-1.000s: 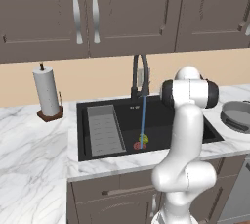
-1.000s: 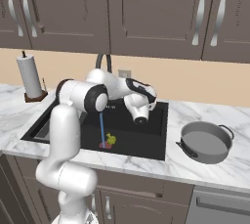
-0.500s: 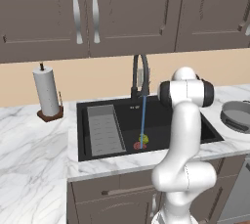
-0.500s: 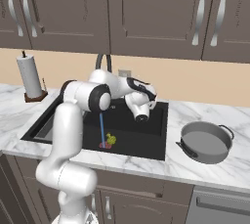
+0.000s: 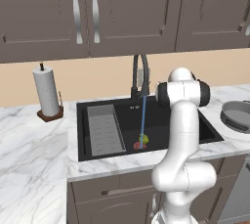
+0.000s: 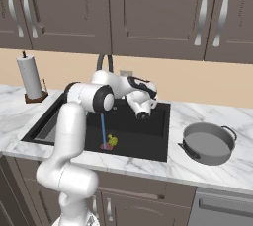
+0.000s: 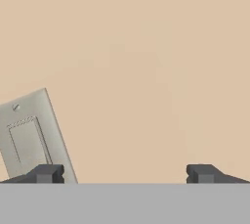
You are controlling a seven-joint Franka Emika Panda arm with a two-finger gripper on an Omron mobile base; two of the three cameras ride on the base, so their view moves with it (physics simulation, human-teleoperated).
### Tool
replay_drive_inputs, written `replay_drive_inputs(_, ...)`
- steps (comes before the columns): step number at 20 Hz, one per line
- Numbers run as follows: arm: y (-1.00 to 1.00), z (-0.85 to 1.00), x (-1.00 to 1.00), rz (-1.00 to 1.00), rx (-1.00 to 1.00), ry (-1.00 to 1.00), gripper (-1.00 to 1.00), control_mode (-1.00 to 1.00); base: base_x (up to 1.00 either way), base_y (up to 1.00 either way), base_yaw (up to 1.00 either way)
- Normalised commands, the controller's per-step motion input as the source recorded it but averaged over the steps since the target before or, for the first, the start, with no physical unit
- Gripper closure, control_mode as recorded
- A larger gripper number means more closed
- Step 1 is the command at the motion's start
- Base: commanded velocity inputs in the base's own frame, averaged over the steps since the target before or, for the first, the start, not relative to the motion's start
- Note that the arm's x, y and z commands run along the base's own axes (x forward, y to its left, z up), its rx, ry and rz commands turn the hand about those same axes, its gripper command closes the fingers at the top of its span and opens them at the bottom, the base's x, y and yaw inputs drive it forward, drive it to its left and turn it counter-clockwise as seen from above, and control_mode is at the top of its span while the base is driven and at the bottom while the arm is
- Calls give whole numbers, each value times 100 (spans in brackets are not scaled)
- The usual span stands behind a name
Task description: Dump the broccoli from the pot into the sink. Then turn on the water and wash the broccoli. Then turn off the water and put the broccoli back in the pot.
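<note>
water runs from the faucet onto the broccoli in the sink; the end effector gapes wide, empty.

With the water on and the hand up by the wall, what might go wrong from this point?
1. The stream from the faucet lands at the broccoli beside the drain; it might push the floret around, making a pick harder.
2. The open gripper faces the wall plate, so reaching back for the faucet could clip its arch.
3. The pot sits right of the sink; the wet carry may drip on the counter.
</note>
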Motion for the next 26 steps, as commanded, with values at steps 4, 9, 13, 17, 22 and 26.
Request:
replay_drive_inputs(4, 18, -15, 0, 0, -2, 1, -100, -100, 0, 0, 0)
replay_drive_inputs(9, 15, -10, 3, 0, -1, 0, -100, -100, 0, 0, 0)
replay_drive_inputs(13, 11, -9, 18, 0, -1, 0, -100, -100, 0, 0, 0)
replay_drive_inputs(17, 8, -8, 26, 0, 0, 1, -100, -100, 0, 0, 0)
replay_drive_inputs(22, 1, -8, 35, 0, 0, 3, -100, -100, 0, 0, 0)
replay_drive_inputs(26, 0, -10, 39, 0, 0, 4, -100, -100, 0, 0, 0)
